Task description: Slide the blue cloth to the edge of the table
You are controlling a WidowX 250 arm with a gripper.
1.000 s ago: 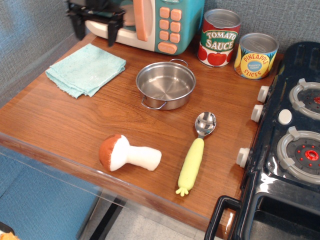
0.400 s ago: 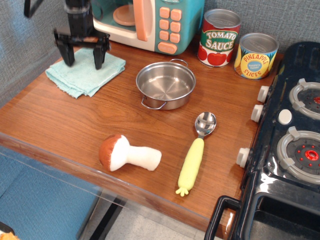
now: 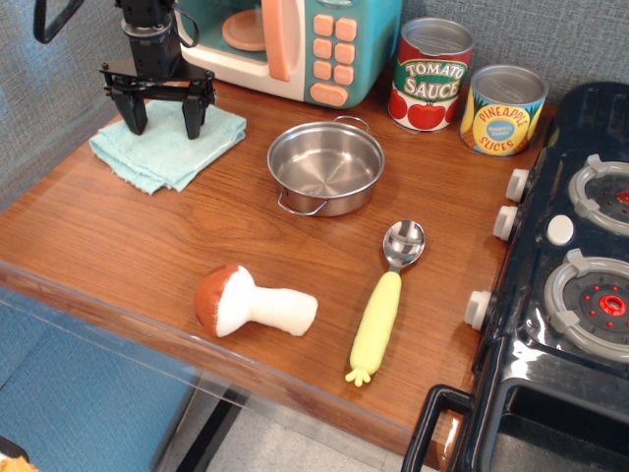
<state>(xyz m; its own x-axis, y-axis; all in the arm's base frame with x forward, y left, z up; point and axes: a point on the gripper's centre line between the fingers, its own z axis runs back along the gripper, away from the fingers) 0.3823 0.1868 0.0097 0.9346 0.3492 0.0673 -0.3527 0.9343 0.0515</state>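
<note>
- The gripper (image 3: 165, 126) sits almost where it was 0.4 s ago, shifted a touch toward the front; a second ago it was farther back by the microwave (image 3: 295, 44).
- Its fingers are spread wide, holding nothing, tips at or just above the cloth (image 3: 167, 147); I cannot tell which.
- The cloth lies unmoved at the table's (image 3: 128, 246) far-left corner.
- Wood-grain top; pot (image 3: 325, 167) right of the cloth, stove (image 3: 580, 295) at right, grey textured wall behind.

Black gripper (image 3: 163, 126) at far left, pointing straight down.
Hangs from a vertical wrist entering at the top edge, a dark cable looping beside it; jaws spread wide, two fingertips (image 3: 194, 128) level with each other and aimed downward.
</note>
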